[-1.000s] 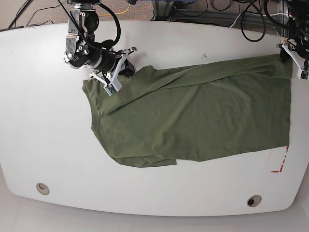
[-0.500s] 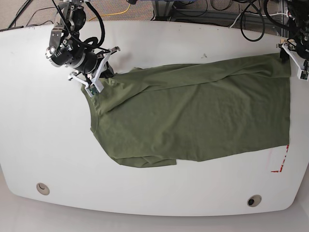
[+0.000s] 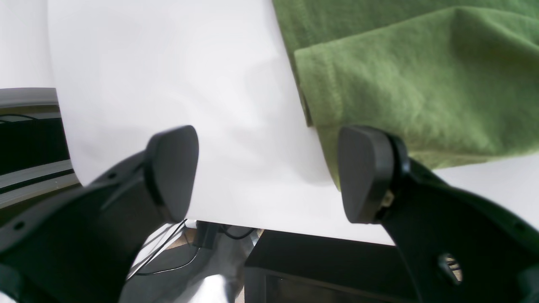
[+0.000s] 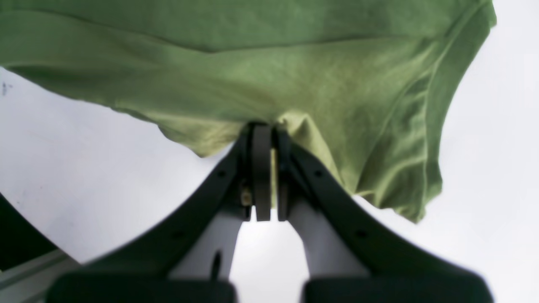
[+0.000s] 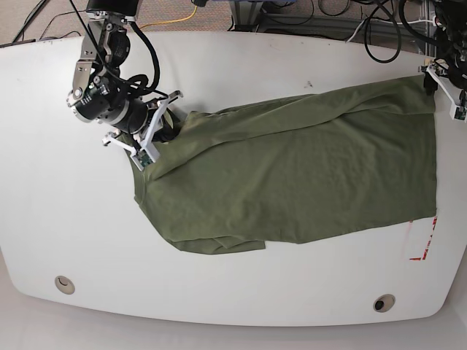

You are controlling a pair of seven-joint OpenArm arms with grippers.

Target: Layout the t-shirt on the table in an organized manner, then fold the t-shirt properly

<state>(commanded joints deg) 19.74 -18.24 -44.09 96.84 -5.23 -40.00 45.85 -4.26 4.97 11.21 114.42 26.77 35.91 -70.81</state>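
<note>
Pinching a fold of the olive-green t-shirt (image 5: pixel 292 175) near its far edge, our right jaws (image 4: pixel 269 130) are standing closed on the cloth. Our left jaws (image 3: pixel 267 174) are standing wide apart, with one fingertip (image 3: pixel 366 172) overlapping our view of the shirt's corner; we cannot tell whether it is touching. The t-shirt is lying spread across the white table (image 5: pixel 219 292), its far side doubling over in a long band and its near edge tucking under toward our right side.

In the base view, our left arm (image 5: pixel 451 55) is being cut off by the picture's side, and our right arm (image 5: pixel 109 80) is hiding the shirt's far corner. In the right wrist view, the closed tips are blurring, so we are losing their exact contact line. We are seeing red tape marks (image 5: pixel 425 255) beside the shirt, their outline showing only partly. We are finding no readable brand or lettering.
</note>
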